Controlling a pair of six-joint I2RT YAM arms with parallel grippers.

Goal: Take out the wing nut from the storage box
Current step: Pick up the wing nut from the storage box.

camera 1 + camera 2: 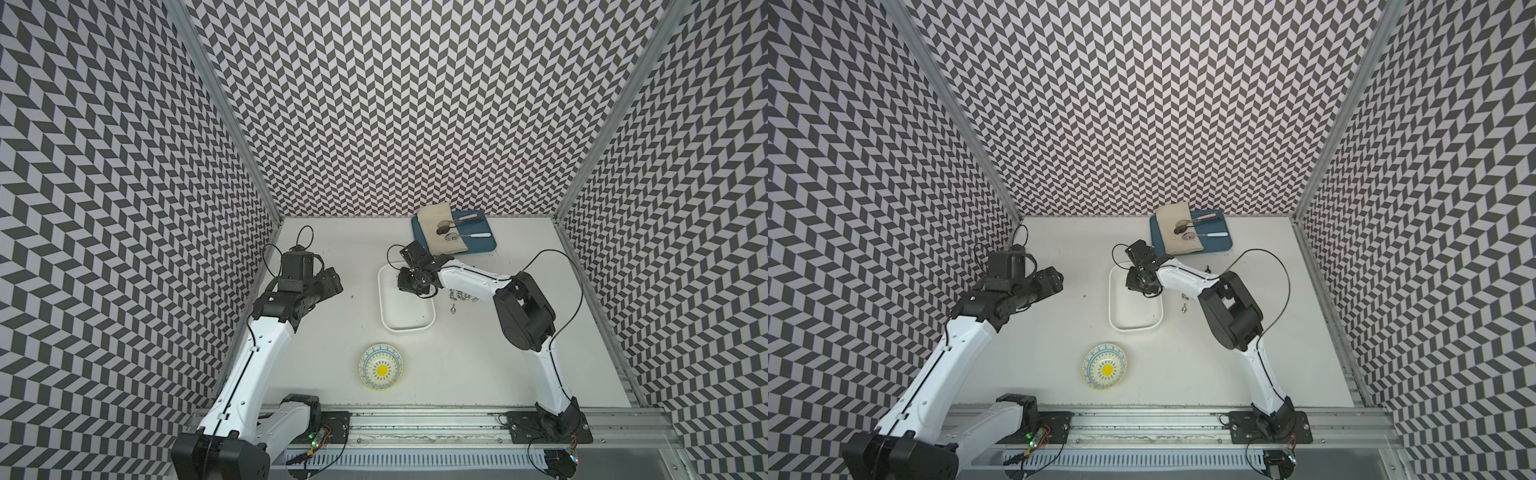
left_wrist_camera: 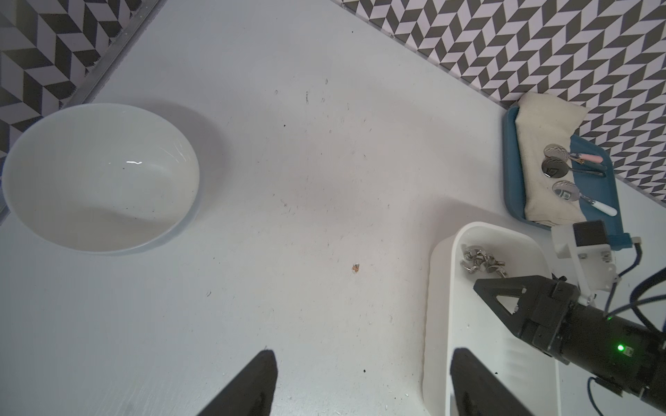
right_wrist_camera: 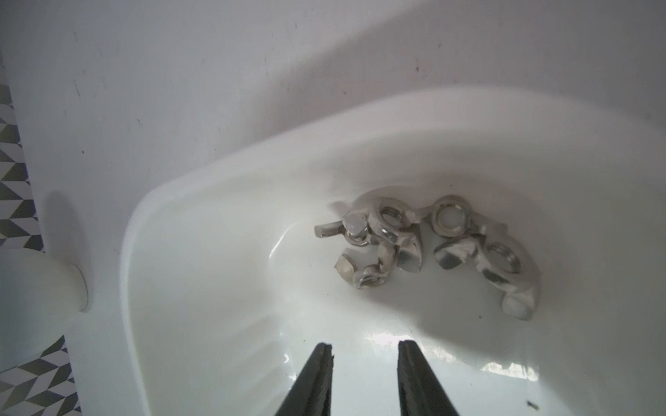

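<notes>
1. Plainly, the storage box (image 1: 407, 329) was a shallow rectangular tub of smooth, glossy white plastic with rounded corners, standing mid-way across the matt white table (image 1: 478, 365).
2. At the far end of the box lay a small heap of wing nuts (image 3: 425, 248), bright silvery metal with threaded rings and curved ears, tangled against one another.
3. The right gripper (image 3: 364, 345) had its two thin, dark, tapering fingers parted with nothing between them. The heap lay just ahead of the tips and a little to one side, not touching them.
4. The tips seemed to hang just above the box floor, though the close wrist view left that unsure.
5. The right arm rose from its near-right base, elbow lifted, white forearm stretched leftward and wrist bent down over the box's far end.
6. Several loose nuts (image 1: 461, 296) lay on the table just right of the box.
7. The left gripper (image 2: 364, 353) was spread wide and empty, to the left of the box, its arm folded and pointing right.
8. A round patterned bowl (image 1: 381, 366) sat nearer than the box. A blue tray (image 1: 478, 245) with a beige cloth (image 1: 436, 232) lay beyond it.
</notes>
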